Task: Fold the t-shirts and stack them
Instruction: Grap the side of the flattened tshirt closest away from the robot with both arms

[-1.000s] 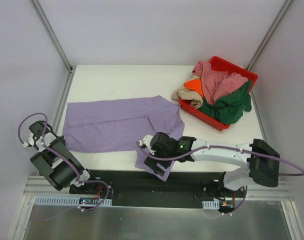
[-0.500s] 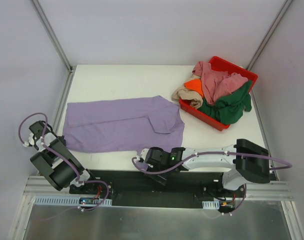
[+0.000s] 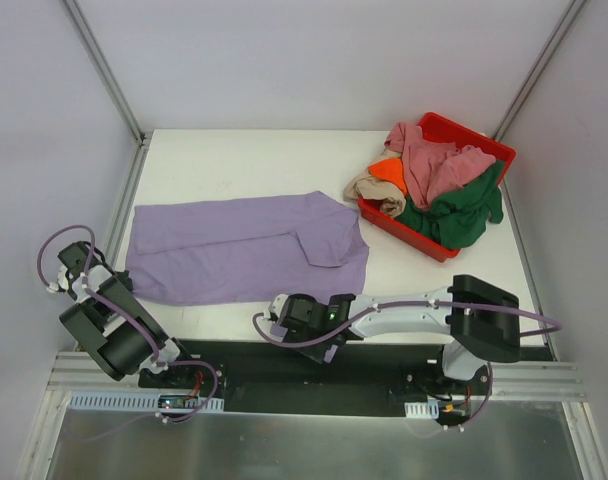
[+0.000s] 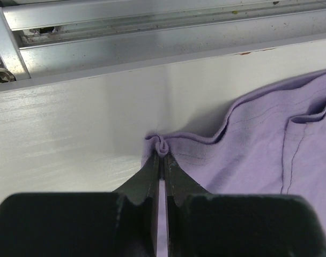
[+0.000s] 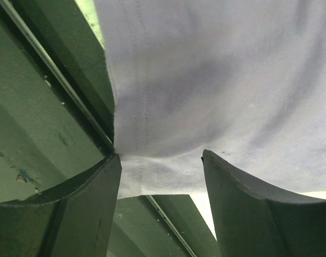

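A lavender t-shirt [image 3: 239, 250] lies spread flat on the white table [image 3: 244, 160]. My left gripper [image 4: 163, 154] is shut on a bunched corner of it [image 4: 162, 143] at the table's left side; in the top view that gripper [image 3: 72, 268] sits by the shirt's left end. My right gripper [image 3: 287, 318] is at the table's near edge, over the shirt's near sleeve. In the right wrist view that gripper [image 5: 161, 156] stands open, with the lavender sleeve [image 5: 168, 171] hanging between its fingers [image 5: 93, 187]. Pink [image 3: 434, 160], green [image 3: 454, 215], orange [image 3: 389, 172] and beige [image 3: 374, 190] t-shirts are heaped at the back right.
A red plastic bin [image 3: 481, 141] at the back right holds the heaped shirts, and some hang over its rim. A black rail [image 3: 244, 365] runs along the near edge below the table. Metal frame posts [image 3: 104, 70] rise at the back corners.
My right gripper has moved lower at the near edge, over the hanging lavender sleeve, and its jaws have narrowed. The left arm has not moved.
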